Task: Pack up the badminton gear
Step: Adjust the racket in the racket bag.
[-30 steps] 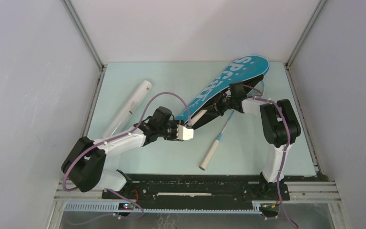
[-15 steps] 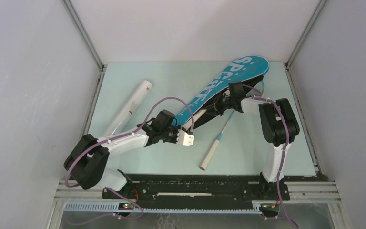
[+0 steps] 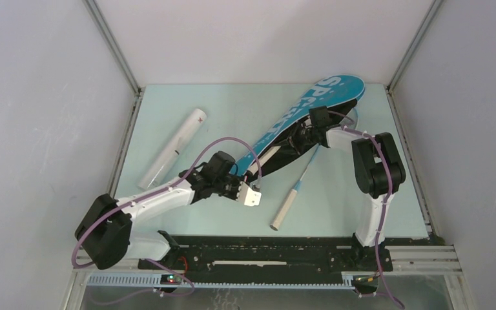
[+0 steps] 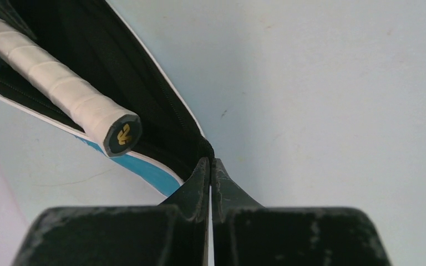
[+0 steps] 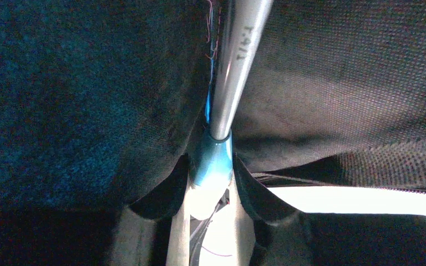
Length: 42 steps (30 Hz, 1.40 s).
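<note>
- Plainly, the left claw [image 4: 211, 162] was shut, its tips touching the near tip of the bag [image 3: 326, 97], beside the bagged racket's [image 4: 61, 88] butt.
- The bag lay slantwise from the surface's [image 3: 232, 106] far right corner to its middle.
- The right claw [image 5: 211, 174] clasped that racket's blue cone inside the bag.
- A loose racket [image 3: 286, 208] lay just right of the bag; the tube [image 3: 173, 147] lay near the left edge.

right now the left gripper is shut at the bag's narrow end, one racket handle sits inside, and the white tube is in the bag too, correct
No: the top view shows the white tube lying on the table left of the bag, not in it. The left gripper is shut at the narrow end and a racket handle sits inside.
</note>
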{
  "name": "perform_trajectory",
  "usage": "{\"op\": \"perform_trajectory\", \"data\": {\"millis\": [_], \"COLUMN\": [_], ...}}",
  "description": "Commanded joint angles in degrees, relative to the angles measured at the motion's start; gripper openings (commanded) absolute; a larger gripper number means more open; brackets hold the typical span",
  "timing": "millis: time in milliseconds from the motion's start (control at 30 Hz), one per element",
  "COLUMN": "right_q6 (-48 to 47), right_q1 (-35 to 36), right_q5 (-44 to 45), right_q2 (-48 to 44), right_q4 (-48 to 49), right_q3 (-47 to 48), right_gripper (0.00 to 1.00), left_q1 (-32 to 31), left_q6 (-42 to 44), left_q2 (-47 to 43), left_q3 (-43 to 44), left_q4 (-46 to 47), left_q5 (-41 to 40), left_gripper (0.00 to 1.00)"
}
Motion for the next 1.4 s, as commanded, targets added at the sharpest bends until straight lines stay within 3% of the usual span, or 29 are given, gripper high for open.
{"op": "perform_trajectory", "data": {"millis": [0, 367, 633, 867, 967, 1167, 1300, 1367], "right_q6": [-5.52, -9.07, -8.27, -8.26, -9.11, -10.81, -12.53, -13.37], "right_q1": [-0.39, 0.17, 1.69, 3.29, 3.54, 3.19, 3.27, 3.31], "right_q5": [4.74, 10.11, 12.0, 12.94, 12.72, 11.76, 11.96, 12.07], "right_q2": [-0.01, 1.14, 2.2, 6.56, 7.26, 6.06, 5.3, 5.13], "right_q4": [1.69, -0.98, -1.2, -0.96, -1.22, -1.97, -3.13, -3.73], "right_q3": [3.14, 4.01, 5.09, 7.06, 6.95, 7.05, 7.0, 6.95], "right_gripper": [0.0, 0.0, 0.0, 0.0, 0.0, 0.02, 0.03, 0.03], "left_q1": [-0.44, 0.9, -0.66, -3.88, -6.22, -8.11, -8.07, -8.06], "left_q6": [1.8, 3.21, 5.98, 3.56, 4.19, 5.12, 4.83, 4.17], "left_q2": [-2.29, -5.12, -4.14, -2.28, -1.34, 0.66, 0.16, -0.84], "left_q3": [-0.3, 0.35, 0.09, 2.07, 1.69, 0.83, 0.61, 0.94], "left_q4": [-4.47, -7.16, -7.56, -5.94, -5.9, -5.23, -4.35, -4.36], "left_q5": [7.27, 14.48, 13.99, 14.65, 11.01, 3.84, 2.55, 1.64], "left_gripper": [0.0, 0.0, 0.0, 0.0, 0.02, 0.26, 0.58, 0.68]}}
